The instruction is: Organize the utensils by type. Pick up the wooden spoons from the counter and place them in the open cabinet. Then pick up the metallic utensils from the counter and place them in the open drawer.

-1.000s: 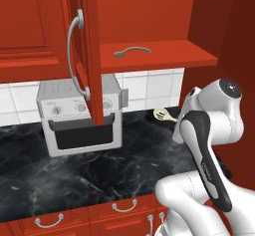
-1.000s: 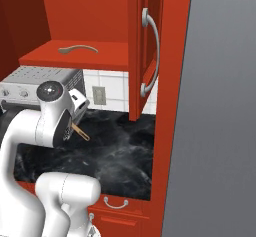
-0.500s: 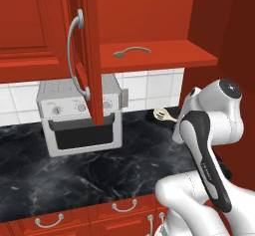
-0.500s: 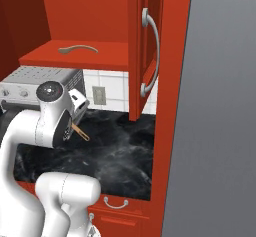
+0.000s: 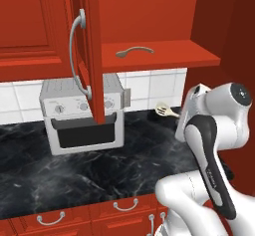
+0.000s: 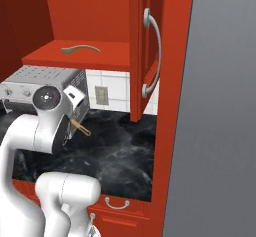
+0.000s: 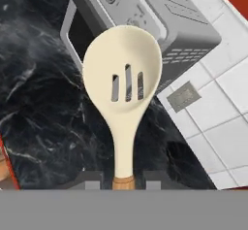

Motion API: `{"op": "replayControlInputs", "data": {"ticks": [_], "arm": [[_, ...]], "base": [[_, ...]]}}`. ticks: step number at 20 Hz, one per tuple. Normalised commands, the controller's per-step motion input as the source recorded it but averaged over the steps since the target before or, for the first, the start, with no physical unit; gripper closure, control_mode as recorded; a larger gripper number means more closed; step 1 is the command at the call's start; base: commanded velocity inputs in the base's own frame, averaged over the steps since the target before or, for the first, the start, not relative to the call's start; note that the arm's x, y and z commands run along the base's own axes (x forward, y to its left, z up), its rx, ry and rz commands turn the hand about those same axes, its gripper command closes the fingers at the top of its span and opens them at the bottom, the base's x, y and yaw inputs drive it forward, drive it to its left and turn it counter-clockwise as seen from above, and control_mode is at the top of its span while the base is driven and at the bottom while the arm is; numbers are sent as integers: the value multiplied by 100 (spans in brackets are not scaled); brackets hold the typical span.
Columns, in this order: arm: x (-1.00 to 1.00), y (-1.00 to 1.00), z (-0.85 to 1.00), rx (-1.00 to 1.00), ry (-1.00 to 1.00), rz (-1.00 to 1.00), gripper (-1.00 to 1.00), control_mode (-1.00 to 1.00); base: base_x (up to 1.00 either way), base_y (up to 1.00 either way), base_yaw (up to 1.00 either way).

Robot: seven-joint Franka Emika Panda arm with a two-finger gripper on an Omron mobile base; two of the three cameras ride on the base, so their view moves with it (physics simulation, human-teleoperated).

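My arm has moved only a little over the last second: my gripper stays clamped on a slotted wooden spoon, held in the air above the counter, right of the toaster oven, so shelving in the open cabinet remains.

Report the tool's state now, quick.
Tool: closed on a wooden spoon, gripped at its handle, slotted bowl pointing away from the hand.
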Motion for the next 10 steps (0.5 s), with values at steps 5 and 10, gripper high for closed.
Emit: {"op": "replayControlInputs", "data": {"ticks": [5, 10], "arm": [[5, 1, 44, -1, -19, 1, 100, -100], [16, 4, 61, -12, 0, -13, 100, -100]], "base": [[0, 0, 0], [0, 0, 0]]}}
